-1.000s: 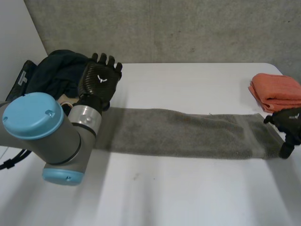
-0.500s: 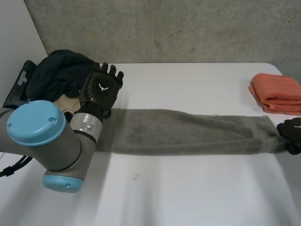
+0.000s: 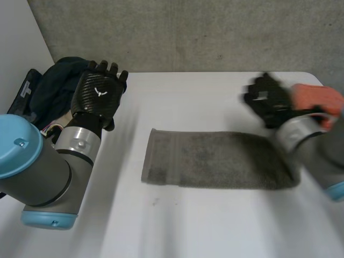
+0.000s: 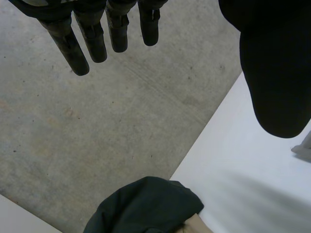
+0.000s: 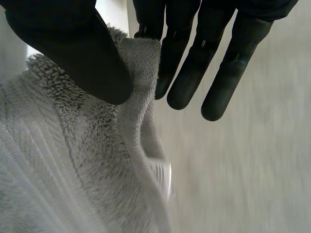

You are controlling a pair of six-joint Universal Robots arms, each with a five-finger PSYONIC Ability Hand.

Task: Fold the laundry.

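A long grey towel (image 3: 215, 158) lies with its left part on the middle of the white table (image 3: 215, 226), its right end lifted in my right hand. My right hand (image 3: 266, 102) hovers above the towel's right part. In the right wrist view its thumb (image 5: 68, 53) pinches an edge of the grey towel (image 5: 63, 170) against a finger, while the other fingers (image 5: 218, 63) stay straight. My left hand (image 3: 99, 94) is raised at the table's left side, away from the towel, with fingers (image 4: 92, 39) straight, thumb apart and nothing in it.
A folded orange towel (image 3: 317, 99) lies at the far right, just behind my right hand. A heap of dark clothes (image 3: 54, 86) sits at the far left corner, below my left hand's fingertips (image 4: 146, 204). A concrete wall runs behind the table.
My right hand closed on the towel's right end, lifted it and swung up and to the left. The towel's left end slid to the right. My left hand drew back to the left.
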